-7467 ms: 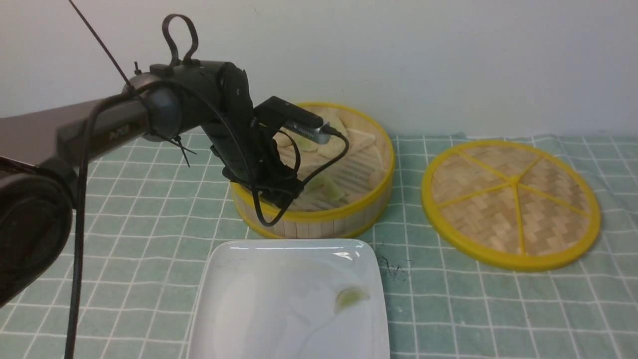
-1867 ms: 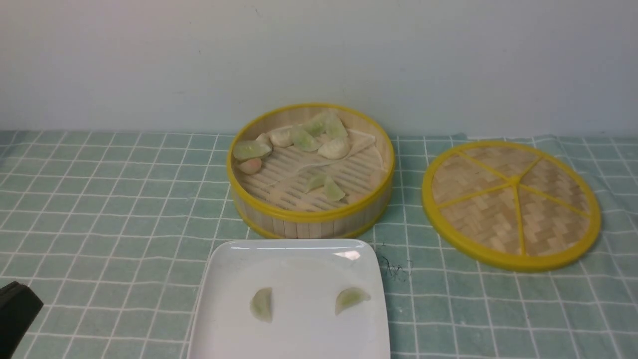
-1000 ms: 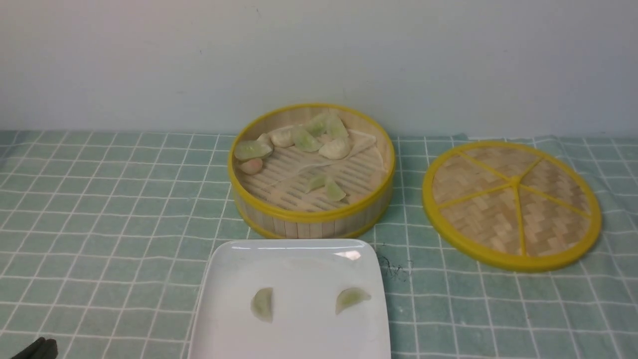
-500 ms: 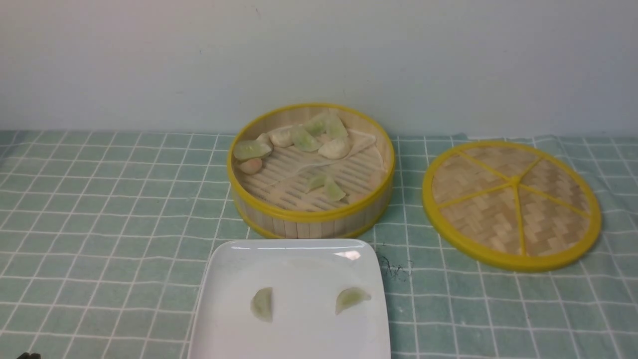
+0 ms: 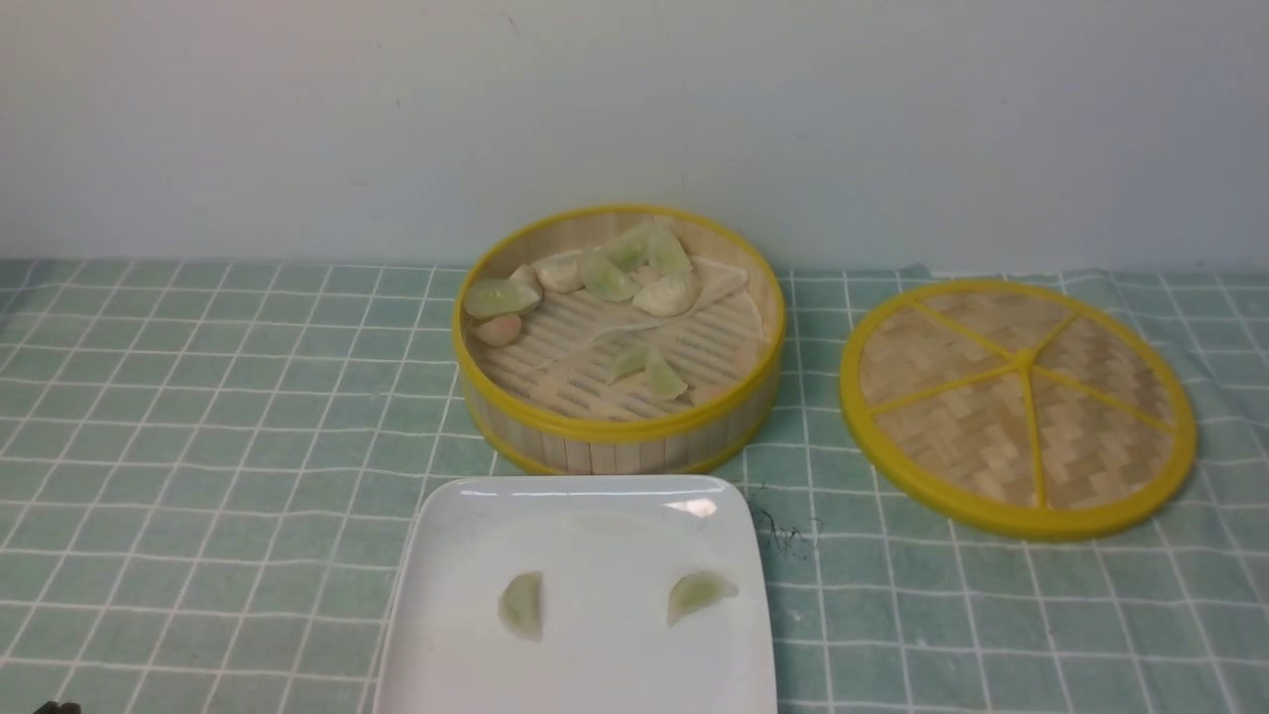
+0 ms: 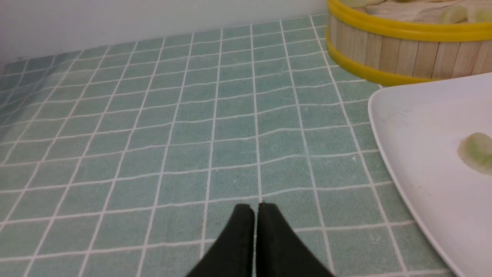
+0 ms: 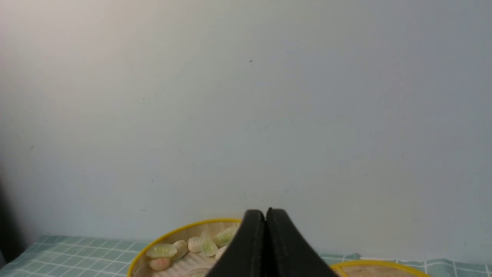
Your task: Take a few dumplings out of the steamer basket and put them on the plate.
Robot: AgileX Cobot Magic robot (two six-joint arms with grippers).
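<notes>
A: Where are the dumplings sitting?

B: Two are lying on the white plate (image 5: 585, 516) at the bottom centre of the front view; the left dumpling (image 5: 522, 606) is running its long axis nearly up and down the frame, curved edge facing left; the right dumpling (image 5: 699, 594) is slanting, its tip pointing toward the upper right. The rest are sitting in the steamer basket (image 5: 615, 441) just above the plate; a cluster (image 5: 605, 276) is crowding the basket's upper left, and a pair (image 5: 649, 369) is lying near its middle.

A: And the lid?

B: The woven lid (image 5: 1016, 402) is lying flat on the green checked cloth (image 5: 228, 397), at the right of the frame, apart from the basket.

A: What are the claws doing?

B: The left gripper (image 6: 255, 207) is hovering over bare cloth, clenched tip to tip on nothing, with the plate edge (image 6: 384, 127) off to the side; the right gripper (image 7: 265, 212) is clenched too, empty, pointing at the wall (image 7: 246, 96) with the basket (image 7: 173, 234) showing below it.
</notes>
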